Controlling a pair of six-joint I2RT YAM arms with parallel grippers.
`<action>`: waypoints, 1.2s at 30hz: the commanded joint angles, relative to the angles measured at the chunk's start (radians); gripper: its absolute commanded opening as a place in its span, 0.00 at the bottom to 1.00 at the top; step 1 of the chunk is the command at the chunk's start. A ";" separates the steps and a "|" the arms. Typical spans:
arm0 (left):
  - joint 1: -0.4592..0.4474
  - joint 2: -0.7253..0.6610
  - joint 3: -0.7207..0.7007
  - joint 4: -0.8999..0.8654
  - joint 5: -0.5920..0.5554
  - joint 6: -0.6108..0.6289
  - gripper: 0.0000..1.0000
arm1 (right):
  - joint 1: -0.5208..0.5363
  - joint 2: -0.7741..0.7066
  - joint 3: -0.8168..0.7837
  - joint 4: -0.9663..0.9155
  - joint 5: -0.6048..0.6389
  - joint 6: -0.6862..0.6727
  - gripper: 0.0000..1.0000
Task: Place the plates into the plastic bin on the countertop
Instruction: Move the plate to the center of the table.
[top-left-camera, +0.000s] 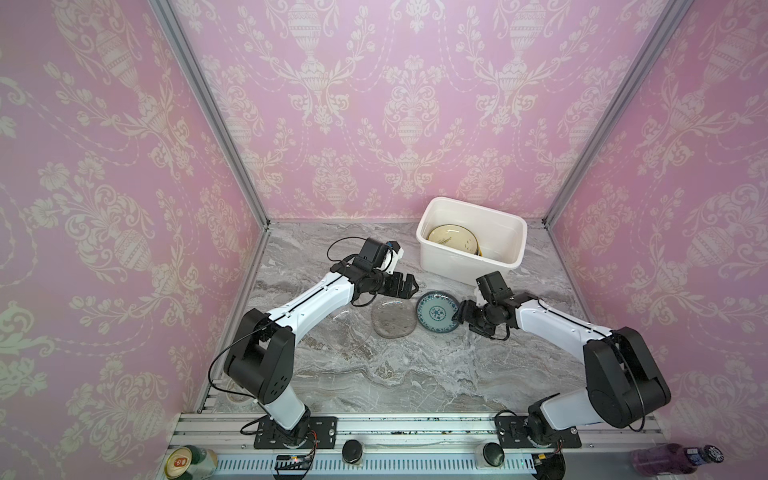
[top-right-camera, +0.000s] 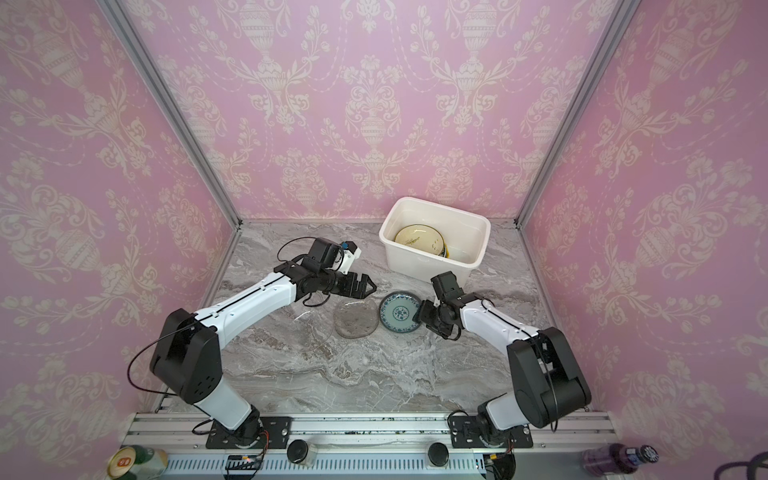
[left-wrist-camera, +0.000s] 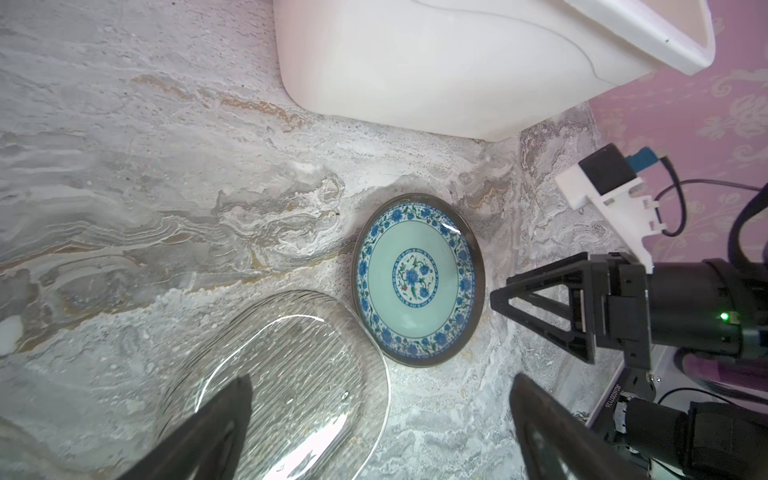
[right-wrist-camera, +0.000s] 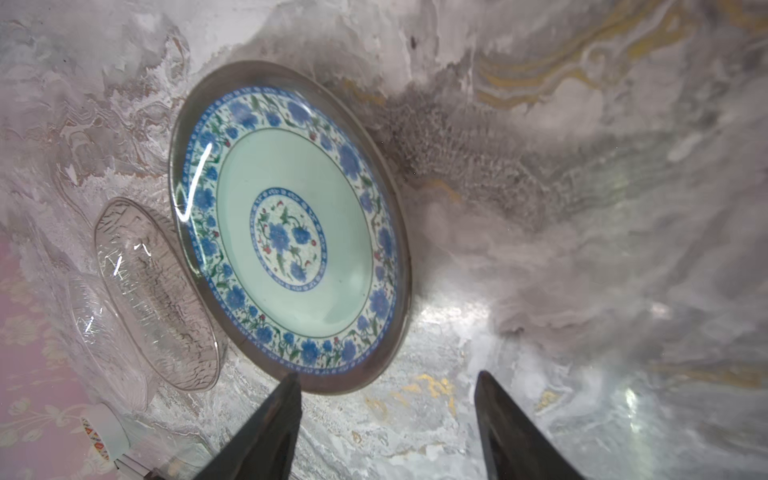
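Note:
A teal patterned plate (top-left-camera: 437, 311) (top-right-camera: 400, 311) (left-wrist-camera: 417, 282) (right-wrist-camera: 291, 232) lies flat on the countertop (top-left-camera: 415, 374), in front of the white plastic bin (top-left-camera: 515, 232) (top-right-camera: 482, 232) (left-wrist-camera: 415, 62). A cream plate (top-left-camera: 451, 239) leans inside the bin on others. A clear glass plate (top-left-camera: 394, 318) (left-wrist-camera: 282, 374) (right-wrist-camera: 153, 299) touches the teal plate's left side. A second glass plate (right-wrist-camera: 104, 332) lies beyond it. My right gripper (top-left-camera: 459, 316) (right-wrist-camera: 387, 376) is open at the teal plate's right rim, one fingertip (right-wrist-camera: 293, 376) level with the edge. My left gripper (top-left-camera: 411, 286) (left-wrist-camera: 380, 380) hovers open above the glass plate's far edge.
A small white tape roll (right-wrist-camera: 104, 432) lies near the left wall. Pink wallpapered walls close in three sides. A drinks can (top-left-camera: 187, 461) and a purple bottle (top-left-camera: 673, 457) lie beyond the front rail (top-left-camera: 415, 428).

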 joint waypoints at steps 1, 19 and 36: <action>-0.009 0.051 0.006 0.097 0.089 -0.012 0.98 | -0.018 -0.023 -0.064 0.165 -0.089 0.087 0.67; -0.026 0.268 0.040 0.327 0.216 -0.151 0.96 | -0.052 0.157 -0.229 0.642 -0.222 0.297 0.65; -0.027 0.348 0.068 0.312 0.157 -0.169 0.84 | -0.060 0.222 -0.189 0.724 -0.250 0.314 0.62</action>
